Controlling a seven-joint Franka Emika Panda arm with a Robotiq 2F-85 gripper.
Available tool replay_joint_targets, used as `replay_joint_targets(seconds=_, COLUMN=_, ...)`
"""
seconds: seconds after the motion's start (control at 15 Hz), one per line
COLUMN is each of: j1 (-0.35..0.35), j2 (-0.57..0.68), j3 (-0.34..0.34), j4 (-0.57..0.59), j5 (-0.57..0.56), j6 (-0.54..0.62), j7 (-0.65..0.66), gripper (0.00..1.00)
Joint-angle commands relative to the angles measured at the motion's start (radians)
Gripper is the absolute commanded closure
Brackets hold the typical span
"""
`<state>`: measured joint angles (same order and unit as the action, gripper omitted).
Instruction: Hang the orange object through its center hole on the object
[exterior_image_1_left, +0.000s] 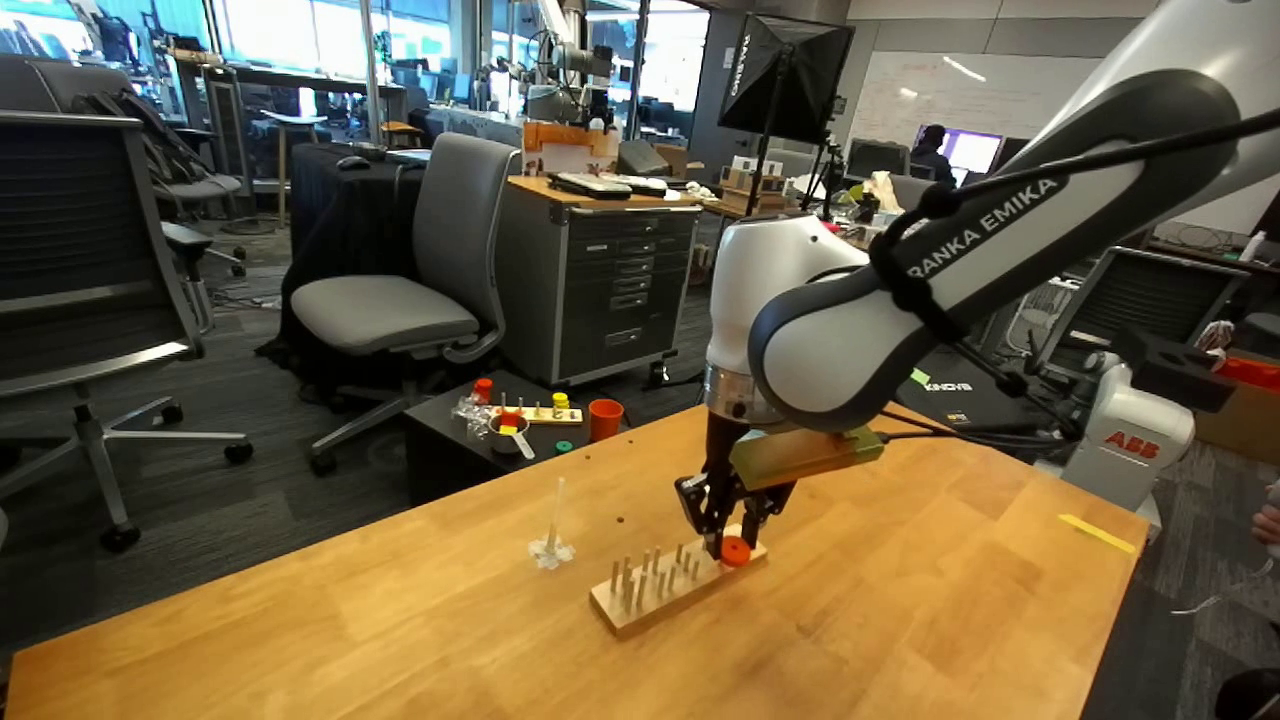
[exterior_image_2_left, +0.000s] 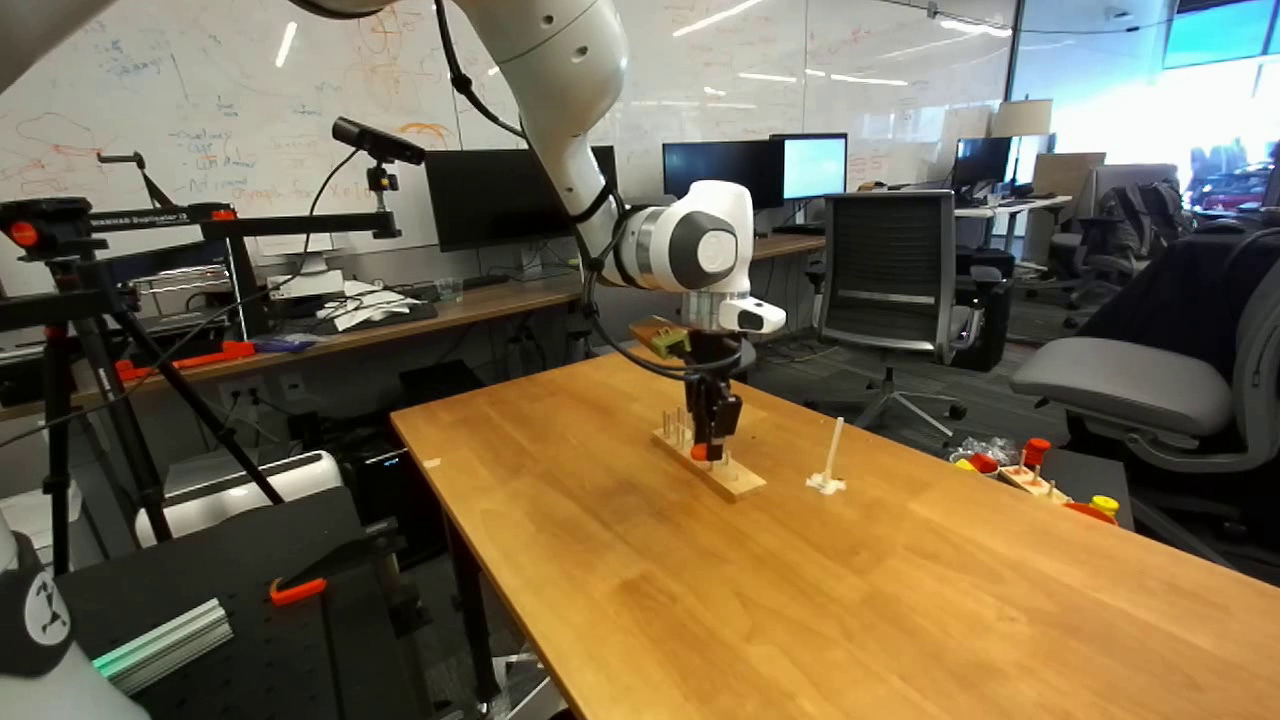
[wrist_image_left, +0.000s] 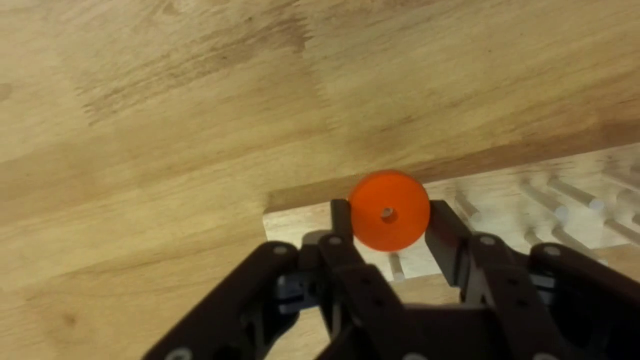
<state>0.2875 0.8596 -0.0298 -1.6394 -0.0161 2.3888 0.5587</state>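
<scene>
The orange round object (exterior_image_1_left: 736, 552) is a disc with a small center hole. It is over the wooden peg board (exterior_image_1_left: 682, 596), near the end with few pegs. It also shows in an exterior view (exterior_image_2_left: 699, 453) and in the wrist view (wrist_image_left: 389, 227). My gripper (wrist_image_left: 390, 210) points down with a finger against each side of the disc. A pale peg tip shows inside the hole in the wrist view. I cannot tell how far down the peg the disc sits. Another short peg (wrist_image_left: 396, 267) stands just beside the disc.
Several pegs (exterior_image_1_left: 640, 580) stand on the rest of the board. An upright white rod (exterior_image_1_left: 557, 515) on a taped base stands on the table, also in an exterior view (exterior_image_2_left: 833, 455). A low black table holds an orange cup (exterior_image_1_left: 605, 420) and a smaller peg board.
</scene>
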Motion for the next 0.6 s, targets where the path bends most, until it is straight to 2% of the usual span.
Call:
replay_joint_targets(seconds=0.0, j1=0.019, j2=-0.003, j3=-0.022, j4=0.036, j5=-0.010, j6=-0.043, j7=0.003, gripper=0.82)
replay_joint_targets(seconds=0.53, j1=0.006, j2=0.020, j3=-0.008, j4=0.045, j5=0.005, j6=-0.029, j7=-0.009, gripper=0.82)
